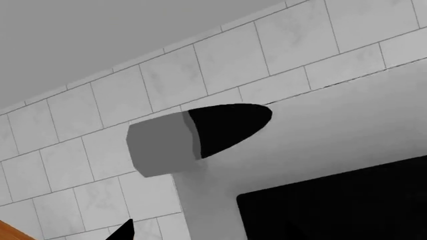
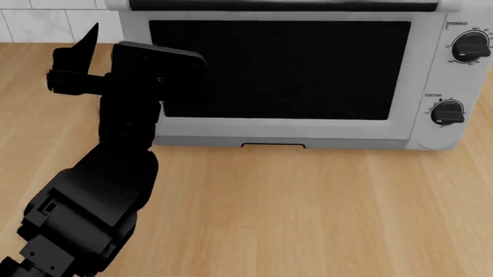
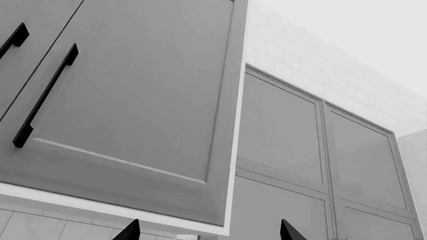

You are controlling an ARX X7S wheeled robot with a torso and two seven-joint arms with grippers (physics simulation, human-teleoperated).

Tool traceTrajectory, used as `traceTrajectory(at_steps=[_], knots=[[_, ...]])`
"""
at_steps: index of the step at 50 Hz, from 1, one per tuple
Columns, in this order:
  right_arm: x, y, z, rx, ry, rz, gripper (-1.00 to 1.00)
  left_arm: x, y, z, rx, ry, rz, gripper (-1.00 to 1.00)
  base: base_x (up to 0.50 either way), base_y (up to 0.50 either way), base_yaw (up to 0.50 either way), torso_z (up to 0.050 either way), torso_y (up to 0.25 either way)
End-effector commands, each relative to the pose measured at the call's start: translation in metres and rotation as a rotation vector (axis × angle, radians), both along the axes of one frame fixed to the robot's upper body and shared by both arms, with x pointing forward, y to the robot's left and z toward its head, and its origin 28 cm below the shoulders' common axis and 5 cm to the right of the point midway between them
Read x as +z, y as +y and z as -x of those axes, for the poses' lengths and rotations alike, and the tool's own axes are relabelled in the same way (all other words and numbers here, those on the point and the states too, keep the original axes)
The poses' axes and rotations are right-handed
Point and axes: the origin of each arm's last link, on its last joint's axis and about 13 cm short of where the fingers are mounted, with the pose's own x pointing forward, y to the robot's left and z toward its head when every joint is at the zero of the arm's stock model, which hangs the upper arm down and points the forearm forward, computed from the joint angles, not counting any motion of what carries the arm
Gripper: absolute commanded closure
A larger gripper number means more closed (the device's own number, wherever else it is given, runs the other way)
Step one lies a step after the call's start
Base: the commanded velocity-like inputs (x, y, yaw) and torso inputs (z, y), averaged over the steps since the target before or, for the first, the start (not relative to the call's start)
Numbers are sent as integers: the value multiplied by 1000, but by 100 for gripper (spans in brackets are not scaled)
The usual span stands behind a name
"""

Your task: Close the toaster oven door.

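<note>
left gripper (image 2: 85, 66): at oven's front-left corner, fingers spread, holding nothing | counter (image 2: 308, 213): wood, bare in front of oven | door (image 2: 279, 72): upright, flush against oven (image 2: 451, 81) front, dark glass facing out | knobs (image 2: 470, 46): two, right of door | right gripper (image 3: 208, 231): fingertips apart, aimed at wall cabinets (image 3: 133, 100)

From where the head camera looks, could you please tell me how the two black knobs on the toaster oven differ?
The upper knob sits near the top of the toaster oven's right panel; the lower knob sits further down and slightly left. The upper knob looks a little larger, the lower one smaller. The upper knob's grip bar runs nearer level, the lower knob's more steeply diagonal. Both are round, black and ringed by small markings.
</note>
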Motion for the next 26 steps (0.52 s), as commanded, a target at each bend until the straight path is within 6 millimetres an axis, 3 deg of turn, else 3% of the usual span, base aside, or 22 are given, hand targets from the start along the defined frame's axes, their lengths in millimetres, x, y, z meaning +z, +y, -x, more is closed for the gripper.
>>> traceTrajectory(at_steps=[1,12,19,26], knots=[[1,0,1,-9,5,1,-100,-3,9,-19,44,52,-37,-100,17,0,0,0,0],[0,-3,4,-17,4,-3,-100,4,8,-23,49,24,-69,-100,22,-2,-6,2,0],[-3,-5,3,-16,8,-10,-100,6,13,8,12,-61,-68,-100,19,-1,-6,2,0],[-5,-4,0,-13,9,-14,-100,2,17,24,-3,-98,-79,-100,2,0,0,0,0]])
